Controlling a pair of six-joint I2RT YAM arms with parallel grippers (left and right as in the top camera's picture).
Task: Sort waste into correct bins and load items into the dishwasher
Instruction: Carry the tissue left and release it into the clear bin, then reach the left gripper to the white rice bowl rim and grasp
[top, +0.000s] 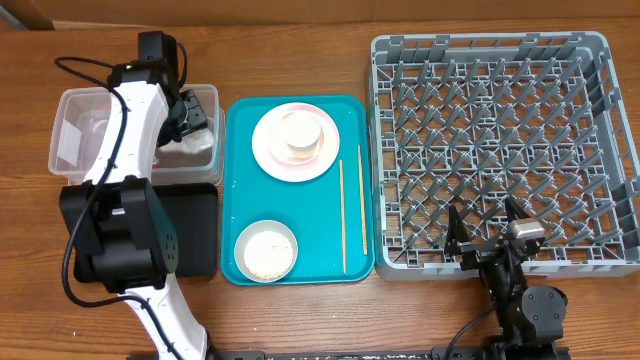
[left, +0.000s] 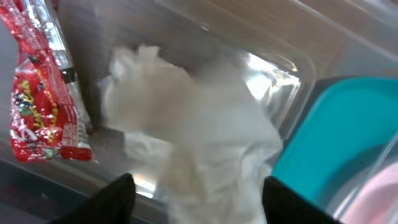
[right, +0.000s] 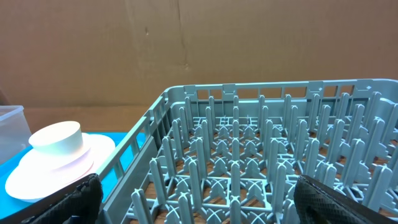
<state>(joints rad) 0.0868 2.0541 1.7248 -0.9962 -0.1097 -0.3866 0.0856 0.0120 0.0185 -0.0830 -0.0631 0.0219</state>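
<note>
Left gripper (top: 188, 112) hangs over the clear tub (top: 72, 140), 10 o'clock overhead. Its wrist view: fingers (left: 118, 200) parted, napkin (left: 186, 124) loose between them, red wrapper (left: 37, 106) at 9 o'clock. Right gripper (right: 196, 190) gapes wide before the dish rack (right: 249, 143), pink plate (right: 56, 168) at 8 o'clock.

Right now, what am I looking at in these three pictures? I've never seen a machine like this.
Two robot arms work at a table. One picture looks down from above; the other two come from cameras on each wrist. The left arm's fingers are spread over a white napkin and red wrapper in a clear tub. The right arm's fingers hang open and empty by the grey dish rack. A teal tray carries a plate, cup, bowl and chopsticks.
</note>
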